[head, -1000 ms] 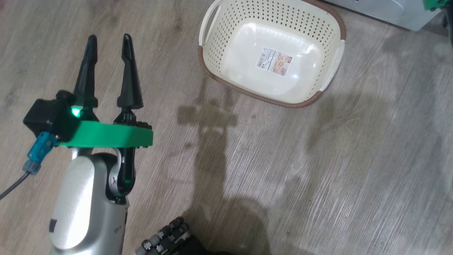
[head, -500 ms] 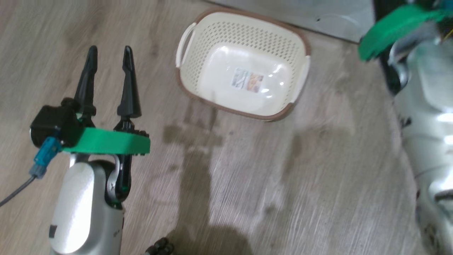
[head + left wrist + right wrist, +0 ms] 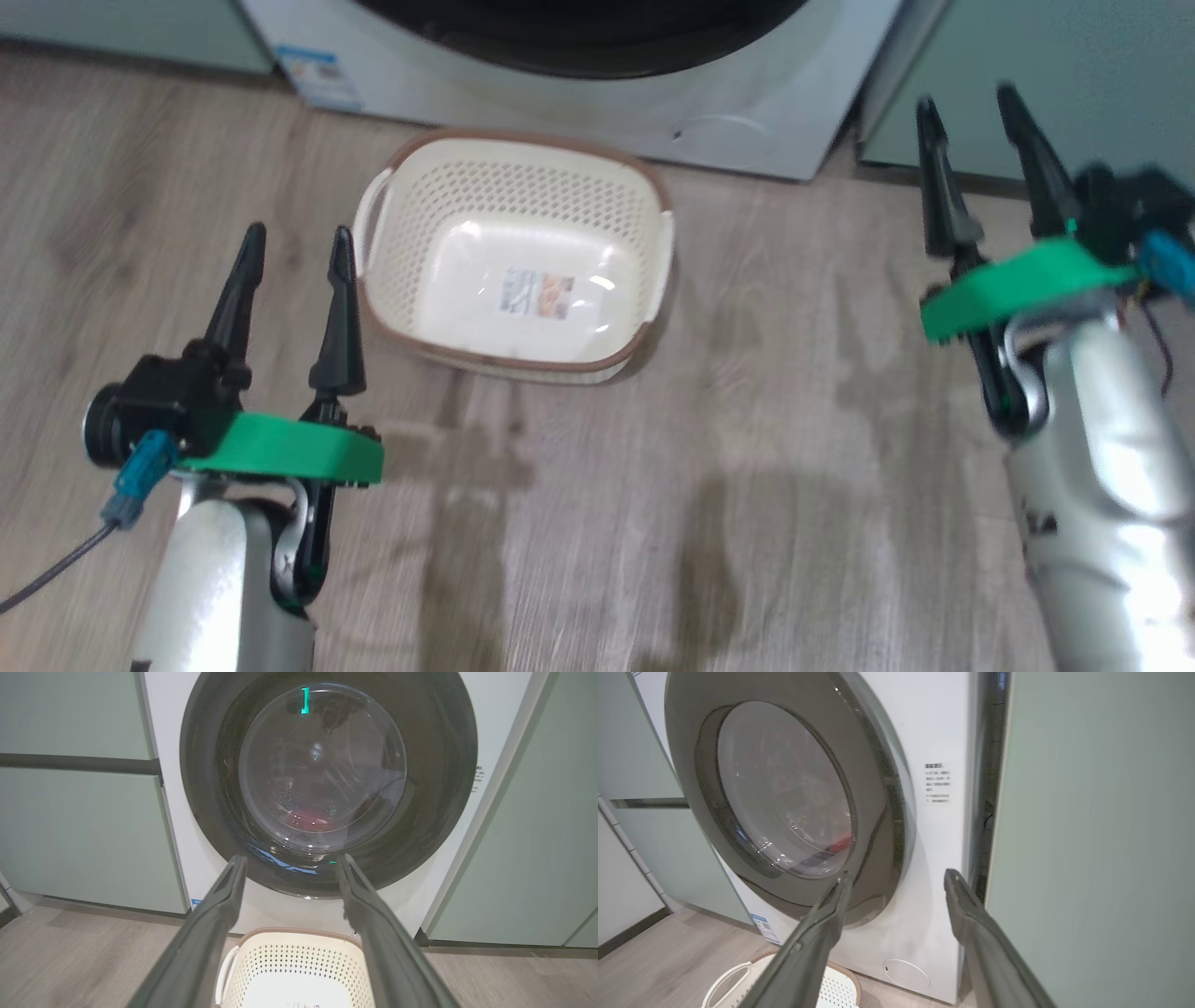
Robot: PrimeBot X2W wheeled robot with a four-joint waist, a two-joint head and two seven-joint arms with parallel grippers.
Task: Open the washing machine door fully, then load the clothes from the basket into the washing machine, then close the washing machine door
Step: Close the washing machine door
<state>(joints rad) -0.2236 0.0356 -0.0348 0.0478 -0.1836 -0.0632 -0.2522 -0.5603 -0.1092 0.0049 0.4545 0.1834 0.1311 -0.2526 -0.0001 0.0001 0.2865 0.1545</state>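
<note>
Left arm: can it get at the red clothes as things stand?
Probably not. The clothes lie behind the glass of the washing machine door, which looks shut. The left gripper is open and empty, short of the door. The door would have to open first.

I have both arms out front. On the left gripper the fingers stand spread apart, holding nothing, tips forward. On the right gripper they stand equally spread, holding nothing, leaning slightly inward. The pale left forearm and right forearm rise from the head view's lower corners.
</note>
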